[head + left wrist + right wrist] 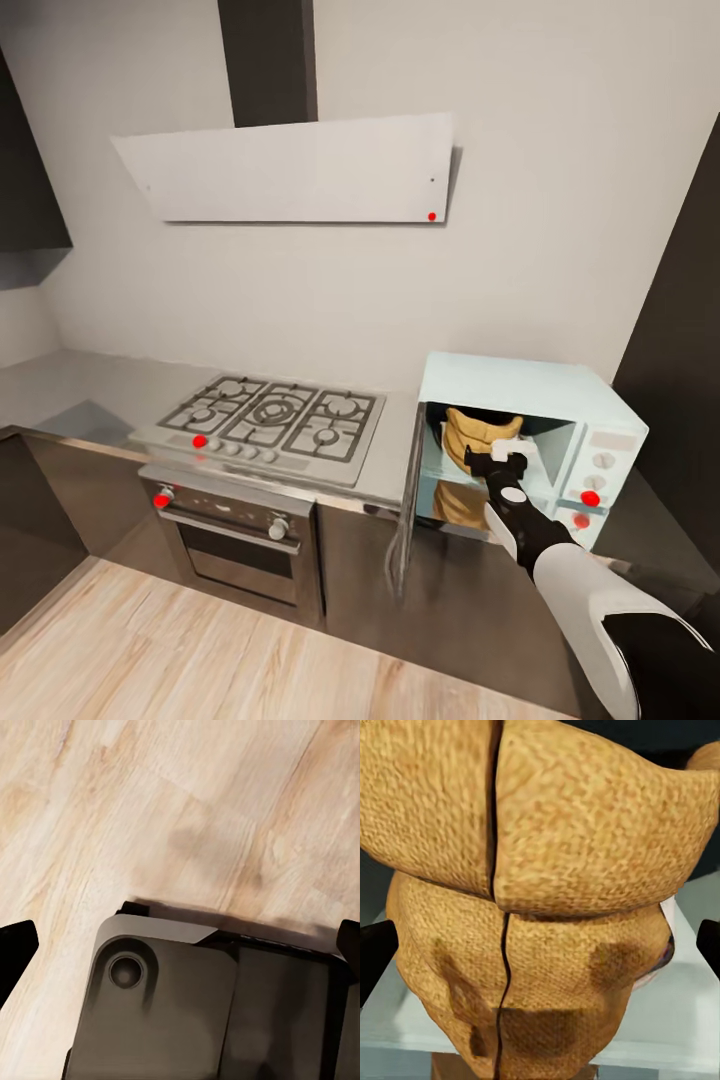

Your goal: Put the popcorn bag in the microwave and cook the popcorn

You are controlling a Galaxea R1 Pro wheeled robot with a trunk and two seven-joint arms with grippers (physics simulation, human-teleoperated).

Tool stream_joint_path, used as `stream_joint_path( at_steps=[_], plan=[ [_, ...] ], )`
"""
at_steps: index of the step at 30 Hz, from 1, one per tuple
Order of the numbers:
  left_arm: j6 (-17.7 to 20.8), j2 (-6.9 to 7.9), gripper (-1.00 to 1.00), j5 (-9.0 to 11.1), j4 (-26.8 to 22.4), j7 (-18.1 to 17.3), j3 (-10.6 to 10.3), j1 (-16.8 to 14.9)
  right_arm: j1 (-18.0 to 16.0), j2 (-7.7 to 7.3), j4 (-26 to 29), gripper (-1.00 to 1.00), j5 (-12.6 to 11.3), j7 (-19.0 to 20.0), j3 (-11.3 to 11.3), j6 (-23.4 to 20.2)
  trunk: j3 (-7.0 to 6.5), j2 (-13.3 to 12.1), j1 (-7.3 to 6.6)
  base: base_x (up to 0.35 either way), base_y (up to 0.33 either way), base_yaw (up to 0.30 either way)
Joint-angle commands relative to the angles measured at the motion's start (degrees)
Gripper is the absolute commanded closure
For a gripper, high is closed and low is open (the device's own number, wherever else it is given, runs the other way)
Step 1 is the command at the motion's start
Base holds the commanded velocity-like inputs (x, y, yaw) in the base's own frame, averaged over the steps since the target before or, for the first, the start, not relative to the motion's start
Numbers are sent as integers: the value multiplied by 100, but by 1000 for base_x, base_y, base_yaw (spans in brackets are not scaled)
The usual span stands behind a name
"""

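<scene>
Tan, coarse-woven, the bag (482, 428) stands inside the microwave (520, 445), whose door (405, 510) hangs open at the left. My right gripper (497, 462) sits at the cavity mouth just before the bag, fingers spread wide (both dark tips flank it). My left gripper (180, 945) is open over wooden floor (180, 802)

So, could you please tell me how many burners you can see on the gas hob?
5: rear left, centre, rear right, front left, front right. None seem hidden.
</scene>
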State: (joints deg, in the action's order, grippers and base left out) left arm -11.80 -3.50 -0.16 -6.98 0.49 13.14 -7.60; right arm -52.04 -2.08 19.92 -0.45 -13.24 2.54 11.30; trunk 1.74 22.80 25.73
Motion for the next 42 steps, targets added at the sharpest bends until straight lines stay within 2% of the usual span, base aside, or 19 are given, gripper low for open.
stream_joint_path(
  at_steps=[1,5,24,29,36,42],
  plan=[
    [-17,-2,-100,-2,4,4,13,-5,-7,-3,-6,-100,-4,-30,27,13,13,12,5,239,0,0],
    [-17,-2,-100,-3,4,4,12,-5,-4,-3,-6,-100,-2,-30,25,13,13,12,5,230,0,0],
    [-18,-2,-100,-8,4,6,7,-5,1,-2,-6,-100,1,-30,27,13,13,12,5,49,-3,0],
    [-21,-2,-100,-3,4,4,12,-5,1,-2,-6,-100,1,-30,27,13,13,12,5,0,-222,0],
    [-20,-2,-100,-5,4,4,18,-5,1,-3,-6,-100,1,-30,27,13,13,12,5,0,-26,0],
    [-21,-2,-100,7,6,5,39,-5,1,1,-6,-100,1,-30,27,13,13,12,5,160,-170,0]
  ],
)
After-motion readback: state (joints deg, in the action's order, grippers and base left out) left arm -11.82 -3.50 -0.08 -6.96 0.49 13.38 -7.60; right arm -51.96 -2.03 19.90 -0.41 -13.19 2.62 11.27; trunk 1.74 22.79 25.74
